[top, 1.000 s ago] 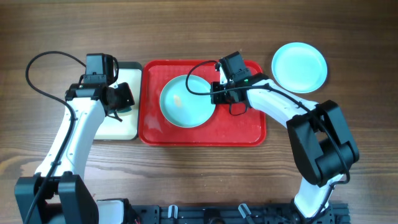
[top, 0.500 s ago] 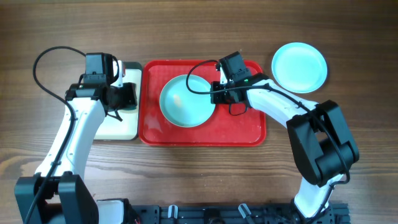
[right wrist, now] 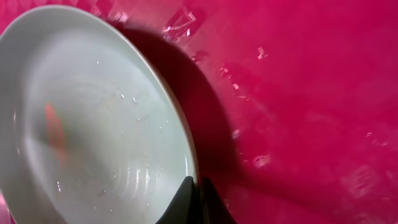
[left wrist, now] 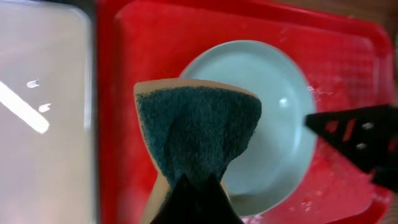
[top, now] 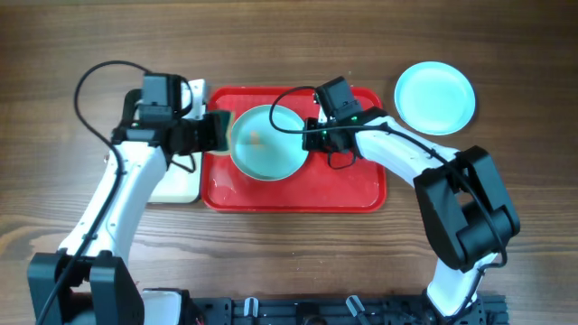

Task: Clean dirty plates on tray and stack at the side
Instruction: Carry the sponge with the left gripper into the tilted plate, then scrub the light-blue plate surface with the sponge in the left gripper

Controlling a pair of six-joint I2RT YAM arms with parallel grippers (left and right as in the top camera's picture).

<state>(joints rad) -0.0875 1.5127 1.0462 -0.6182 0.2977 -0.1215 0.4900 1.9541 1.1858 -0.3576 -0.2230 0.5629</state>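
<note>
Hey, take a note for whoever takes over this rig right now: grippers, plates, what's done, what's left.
Left gripper: shut on a sponge, by the left rim of the pale blue plate on the red tray.
Right gripper: shut on that plate's right rim.
Done: a second plate sits on the table right of the tray.
Left: scrub the held plate, stack it there.

Bright, even light; wrist views soft; the plate (right wrist: 93, 124) shadows the tray (right wrist: 298, 93)
</note>
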